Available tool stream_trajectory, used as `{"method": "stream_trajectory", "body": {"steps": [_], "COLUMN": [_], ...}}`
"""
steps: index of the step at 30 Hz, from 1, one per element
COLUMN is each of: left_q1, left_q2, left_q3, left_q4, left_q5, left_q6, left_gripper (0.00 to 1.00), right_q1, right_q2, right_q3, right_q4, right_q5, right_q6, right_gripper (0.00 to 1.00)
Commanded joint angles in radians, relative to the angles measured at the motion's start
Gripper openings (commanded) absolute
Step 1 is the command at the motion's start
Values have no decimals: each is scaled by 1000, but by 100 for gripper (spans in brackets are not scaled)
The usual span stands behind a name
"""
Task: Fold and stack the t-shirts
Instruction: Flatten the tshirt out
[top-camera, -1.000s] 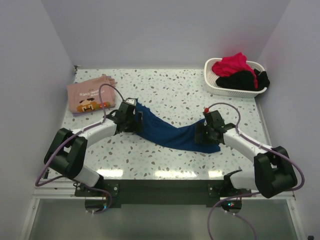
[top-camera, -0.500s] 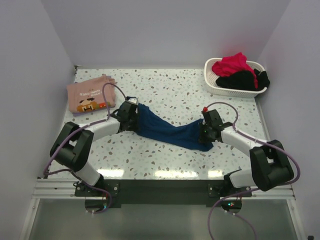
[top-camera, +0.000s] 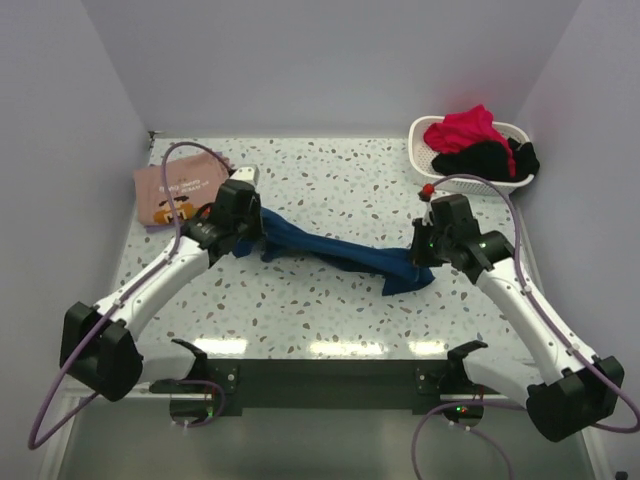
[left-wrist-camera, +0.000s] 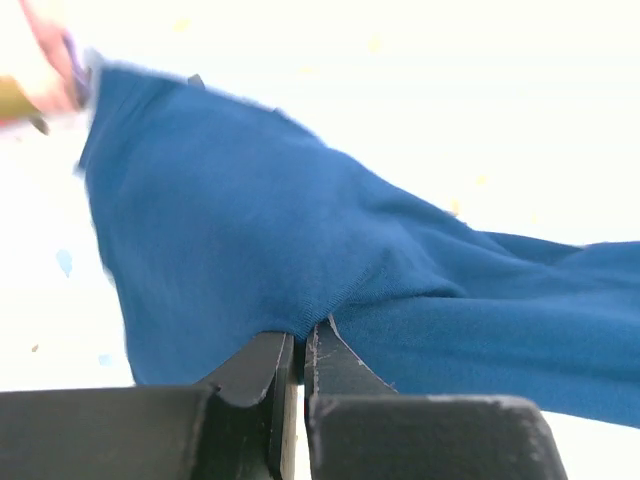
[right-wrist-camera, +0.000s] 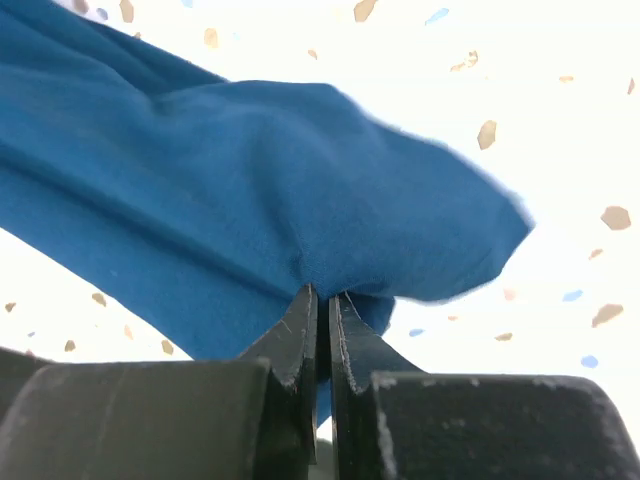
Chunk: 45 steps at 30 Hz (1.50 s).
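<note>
The dark blue t-shirt (top-camera: 335, 252) hangs stretched as a twisted band between both arms, lifted off the table; its print is hidden. My left gripper (top-camera: 252, 232) is shut on its left end, the cloth (left-wrist-camera: 300, 250) pinched between the fingertips. My right gripper (top-camera: 418, 256) is shut on the right end, where blue fabric (right-wrist-camera: 300, 200) bunches at the closed fingertips and a loose corner droops below. The salmon-pink t-shirt (top-camera: 172, 190) lies folded at the table's back left, partly behind the left arm.
A white basket (top-camera: 440, 170) at the back right holds red cloth (top-camera: 462, 128) and black cloth (top-camera: 490, 160). The speckled table (top-camera: 330, 180) shows between the arms; walls close in on left, right and back.
Both grippers closed on the blue t-shirt's ends and rose, pulling it off the table into a taut band. Both arms lifted and spread apart.
</note>
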Motion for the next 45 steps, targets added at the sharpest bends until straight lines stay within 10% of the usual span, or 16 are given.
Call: {"method": "stream_trajectory", "body": {"steps": [1, 7, 13, 17, 23, 32, 45], "left_q1": [5, 6, 107, 118, -58, -270, -357], "left_q2": [-81, -119, 206, 462, 265, -96, -1], "left_q3": [91, 195, 341, 529, 308, -150, -238], "left_q4": [-150, -247, -152, -182, -96, -53, -3], "left_q5": [-49, 25, 157, 50, -130, -152, -145], "left_q6": [39, 94, 191, 176, 141, -129, -202], "left_gripper": [0, 11, 60, 96, 99, 83, 82], "right_q1": [1, -2, -59, -77, -40, -39, -40], "right_q2": [-41, -72, 140, 385, 251, 142, 162], "right_q3": [94, 202, 187, 280, 164, 15, -76], "right_q4": [-220, -239, 36, 56, 111, 101, 163], "right_q5": [6, -13, 95, 171, 57, -9, -42], "right_q6": [-53, -65, -107, -108, -99, -68, -47], "right_gripper": [0, 8, 11, 48, 68, 72, 73]}}
